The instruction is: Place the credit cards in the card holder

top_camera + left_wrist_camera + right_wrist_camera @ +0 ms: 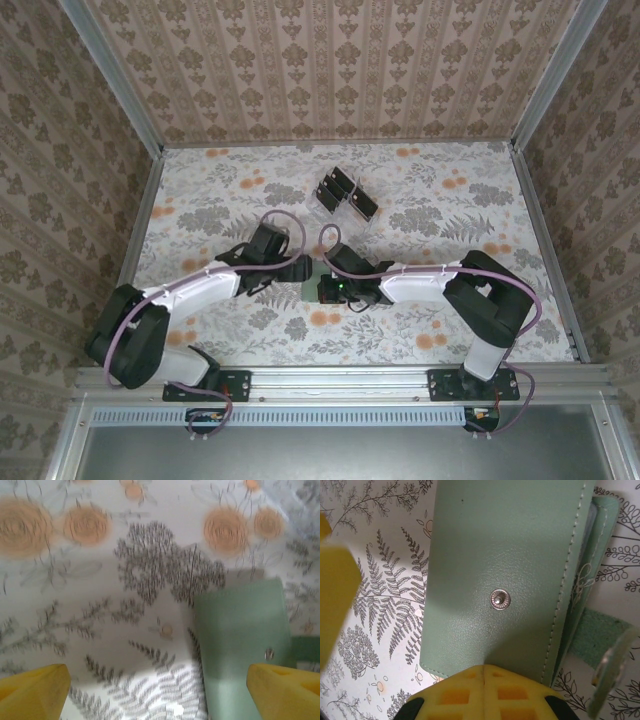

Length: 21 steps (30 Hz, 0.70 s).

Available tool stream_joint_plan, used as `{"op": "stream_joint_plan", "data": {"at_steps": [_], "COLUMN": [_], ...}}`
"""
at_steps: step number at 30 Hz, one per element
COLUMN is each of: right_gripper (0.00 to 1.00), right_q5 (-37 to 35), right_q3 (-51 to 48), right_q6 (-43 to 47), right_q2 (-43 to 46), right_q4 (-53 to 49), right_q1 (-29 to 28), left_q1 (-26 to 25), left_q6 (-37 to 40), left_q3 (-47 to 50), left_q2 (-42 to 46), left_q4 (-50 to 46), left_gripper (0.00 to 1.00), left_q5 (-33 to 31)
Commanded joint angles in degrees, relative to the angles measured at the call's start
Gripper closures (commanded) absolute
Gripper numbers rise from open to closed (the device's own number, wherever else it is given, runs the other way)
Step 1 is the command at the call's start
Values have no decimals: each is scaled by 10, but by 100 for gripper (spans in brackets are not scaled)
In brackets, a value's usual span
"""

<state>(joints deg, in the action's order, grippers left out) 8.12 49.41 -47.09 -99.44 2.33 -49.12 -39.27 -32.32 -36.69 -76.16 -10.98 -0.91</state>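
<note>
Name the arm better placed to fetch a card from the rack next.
Probably left: the left gripper is open and empty by the card holder; the right gripper is shut at its edge.

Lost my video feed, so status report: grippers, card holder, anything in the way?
Left gripper open beside card holder. Right gripper shut at its near edge. Credit cards in rack beyond. No obstruction seen.
</note>
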Motion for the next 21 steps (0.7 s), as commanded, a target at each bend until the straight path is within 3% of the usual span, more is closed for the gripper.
{"op": "stream_joint_plan", "data": {"at_steps": [1, 7, 21], "right_gripper": [100, 100, 100], "right_q5": [4, 6, 8], "right_q3": [-12, -17, -20], "right_q6": [-4, -6, -11], "right_q2": [2, 2, 1], "right_q4": [2, 9, 14], "right_q1": [6, 7, 8], "left_q1": [-24, -58, -59], "left_q6": [-31, -64, -65], "left_q3": [33, 74, 58], "left_q2": [39, 60, 7], "left_q4": [-3, 21, 53], "left_gripper": [0, 0, 0], "left_q5": [-15, -33, -42]}}
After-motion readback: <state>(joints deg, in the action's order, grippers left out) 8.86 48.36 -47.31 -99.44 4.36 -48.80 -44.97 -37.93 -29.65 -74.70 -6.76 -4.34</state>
